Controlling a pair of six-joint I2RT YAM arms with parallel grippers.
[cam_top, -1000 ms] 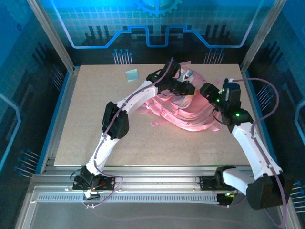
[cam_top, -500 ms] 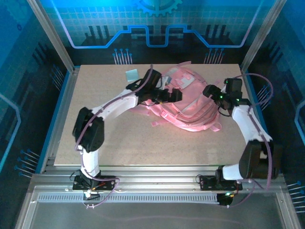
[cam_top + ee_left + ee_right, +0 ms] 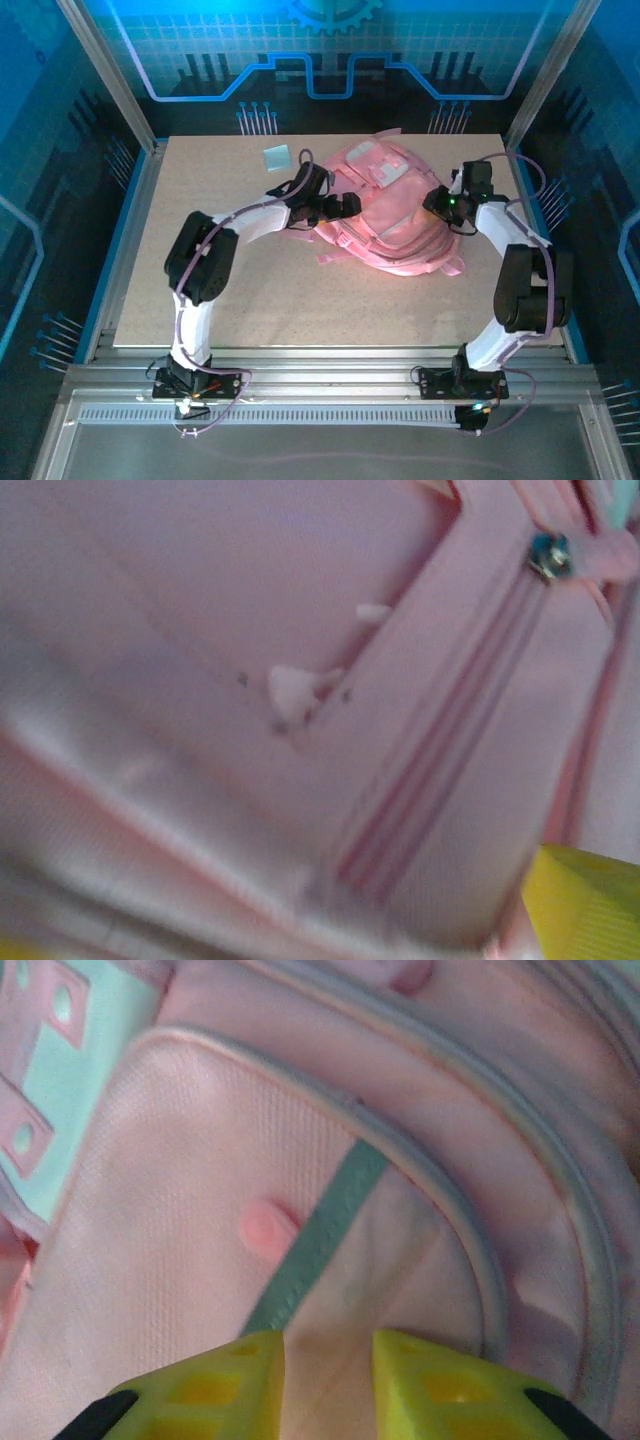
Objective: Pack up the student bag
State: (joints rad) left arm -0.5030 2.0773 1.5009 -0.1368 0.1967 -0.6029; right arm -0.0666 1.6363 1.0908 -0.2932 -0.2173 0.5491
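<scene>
The student bag (image 3: 390, 215), a soft pink backpack with a whitish front patch (image 3: 385, 170), lies front up at the back middle of the table. My left gripper (image 3: 347, 206) is at the bag's left side and open. In the left wrist view one yellow finger (image 3: 585, 900) sits at the corner, with blurred pink bag fabric (image 3: 250, 680) and a zip pull (image 3: 550, 555) close in front. My right gripper (image 3: 438, 200) is at the bag's right side. Its yellow fingertips (image 3: 250, 1370) stand close together on a fold of bag fabric (image 3: 328, 1350) beside a teal zip tape (image 3: 320, 1240).
A small pale teal square (image 3: 277, 157) lies on the table (image 3: 230, 290) at the back left, near the left arm's forearm. Loose pink straps (image 3: 335, 256) trail from the bag's near edge. Blue walls and metal frame posts enclose the table.
The left gripper slid off the top of the bag to its left side and opened. The right gripper moved down to the bag's right edge and narrowed onto fabric. The front patch became uncovered.
</scene>
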